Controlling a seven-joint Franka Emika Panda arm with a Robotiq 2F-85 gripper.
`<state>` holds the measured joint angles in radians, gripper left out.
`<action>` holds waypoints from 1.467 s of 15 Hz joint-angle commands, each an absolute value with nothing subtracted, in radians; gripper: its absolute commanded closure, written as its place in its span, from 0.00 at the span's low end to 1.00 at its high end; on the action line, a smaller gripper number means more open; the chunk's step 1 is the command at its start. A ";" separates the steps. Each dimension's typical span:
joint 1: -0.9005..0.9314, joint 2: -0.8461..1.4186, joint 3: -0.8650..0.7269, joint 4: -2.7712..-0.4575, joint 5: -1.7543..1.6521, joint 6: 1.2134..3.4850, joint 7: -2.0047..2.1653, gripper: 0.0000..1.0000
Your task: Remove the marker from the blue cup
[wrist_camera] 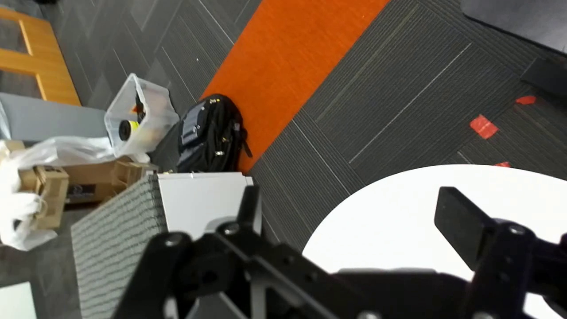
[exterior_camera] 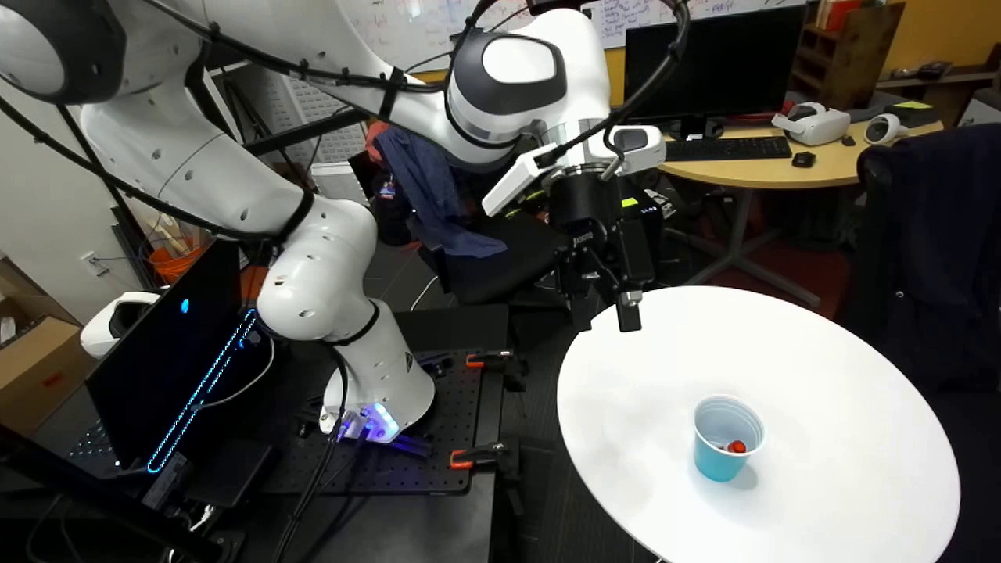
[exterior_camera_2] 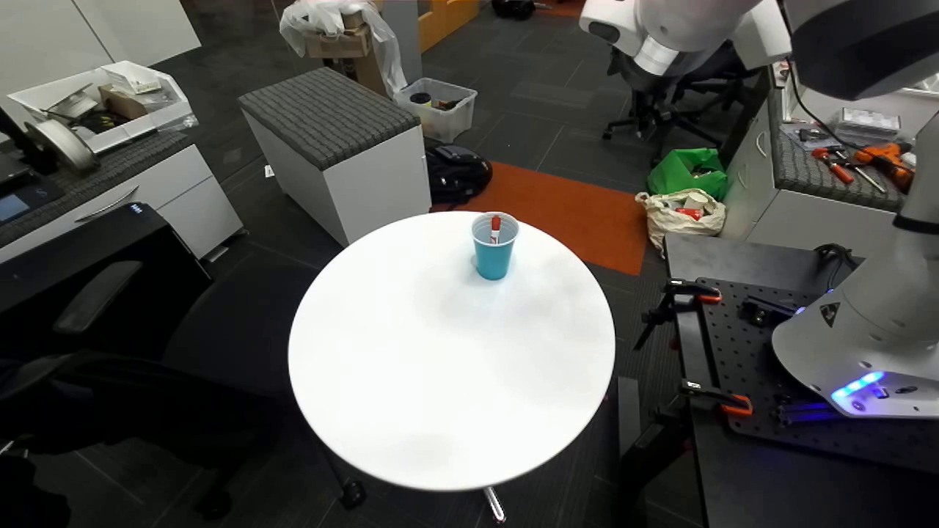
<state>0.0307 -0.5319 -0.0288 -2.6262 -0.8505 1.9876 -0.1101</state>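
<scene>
The light-blue cup (exterior_camera: 715,464) stands upright on the white round table (exterior_camera: 657,383); it also shows in an exterior view (exterior_camera_2: 493,260) near the table's edge. The short red marker (exterior_camera: 737,446) is inside the cup. In an exterior view the marker (exterior_camera_2: 495,229) leans upright against the inner wall with its red end near the rim. My gripper (exterior_camera: 608,319) is raised above the table's edge, apart from the cup. In the wrist view my gripper (wrist_camera: 347,201) has its fingers wide apart with nothing between them. The cup and marker are out of the wrist view.
A dark chair (exterior_camera_2: 220,330) stands close beside the table. The black robot bench (exterior_camera_2: 733,469) with orange-tipped clamps (exterior_camera: 477,457) is on another side. A grey-topped cabinet (exterior_camera_2: 330,117) and a black backpack (exterior_camera_2: 458,172) stand behind the table. A desk (exterior_camera: 743,168) holds a monitor.
</scene>
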 commanded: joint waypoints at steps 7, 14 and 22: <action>0.061 -0.492 -0.150 -2.660 -0.821 2.184 -0.611 0.00; 0.043 -0.457 -0.137 -2.655 -0.734 2.197 -0.752 0.00; 0.029 -0.401 -0.137 -2.628 -0.777 2.225 -0.760 0.00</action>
<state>0.0579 -0.4456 -0.1522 -2.6546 -0.7457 2.2003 -0.7497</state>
